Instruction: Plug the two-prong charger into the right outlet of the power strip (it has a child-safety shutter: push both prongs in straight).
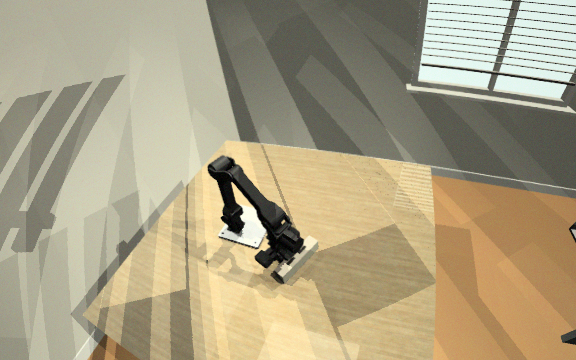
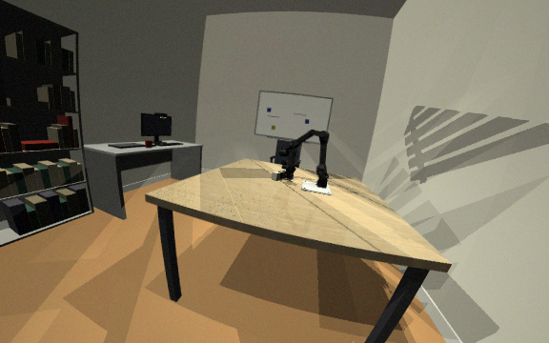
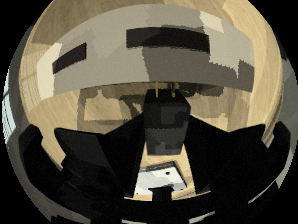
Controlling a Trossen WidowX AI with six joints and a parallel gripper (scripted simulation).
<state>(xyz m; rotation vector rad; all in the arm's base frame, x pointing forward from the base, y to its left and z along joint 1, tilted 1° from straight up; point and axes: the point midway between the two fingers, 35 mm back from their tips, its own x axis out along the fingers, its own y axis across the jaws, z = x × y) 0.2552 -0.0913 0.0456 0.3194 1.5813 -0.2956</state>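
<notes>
The black charger is held between the fingers of my gripper, which is shut on it. Its two brass prongs point at the near side of the pale power strip; their tips meet its near edge in the wrist view, and whether they touch it I cannot tell. The strip's top shows two dark recesses: one lies beyond the prongs, slightly right of centre, and the other lies to the left. The arm hides part of the strip in the top view, and the charger cannot be made out there.
The strip lies on the wooden table, beside the arm's white base plate. Broad shadows cross the table and the strip. A desk with a monitor and a bookshelf stand away from the table.
</notes>
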